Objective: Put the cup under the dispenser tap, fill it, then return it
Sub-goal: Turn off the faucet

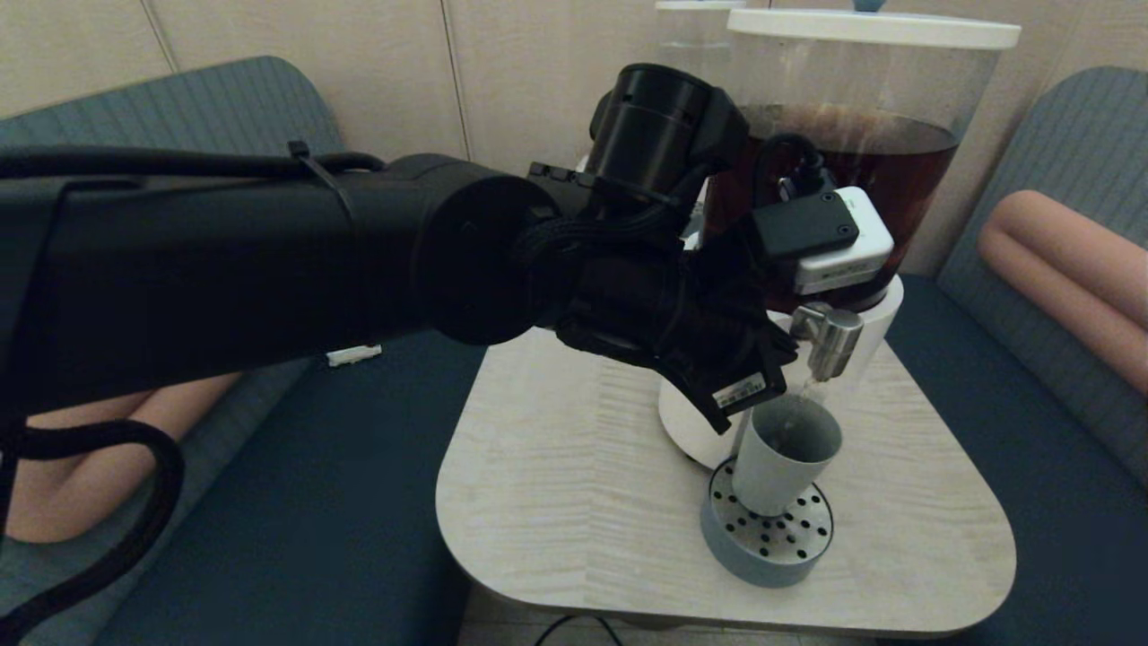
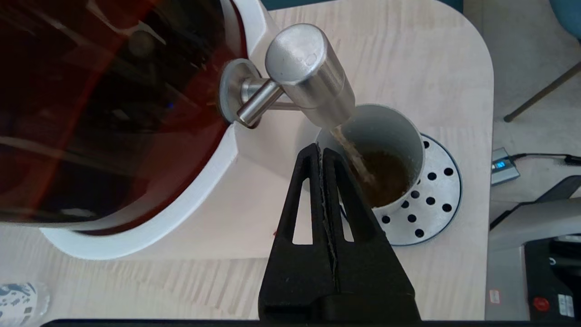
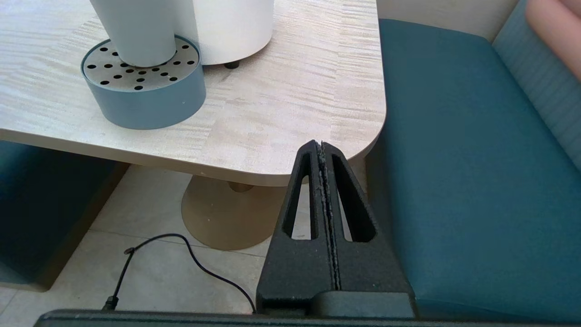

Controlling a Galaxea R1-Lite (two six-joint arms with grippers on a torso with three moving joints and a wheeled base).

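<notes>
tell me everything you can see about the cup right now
The cup is a small plain pale grey tapered tumbler, matte like plastic, without a handle. It stands upright on the round perforated drip tray, directly under the steel dispenser tap. A brown stream runs into it; dark liquid covers its bottom. No gripper touches it.

Head view dim and muted; left arm (image 1: 269,260) a near-black mass with little surface detail. Both wrist views brighter, even soft light, no hard shadows. Tabletop (image 2: 431,59) washed pale toward its far corner in left wrist view. Curved reflections glare on the dark tank (image 2: 91,100). Steel tap (image 2: 308,72) shows soft highlights. Straight lines bow near frame edges.
</notes>
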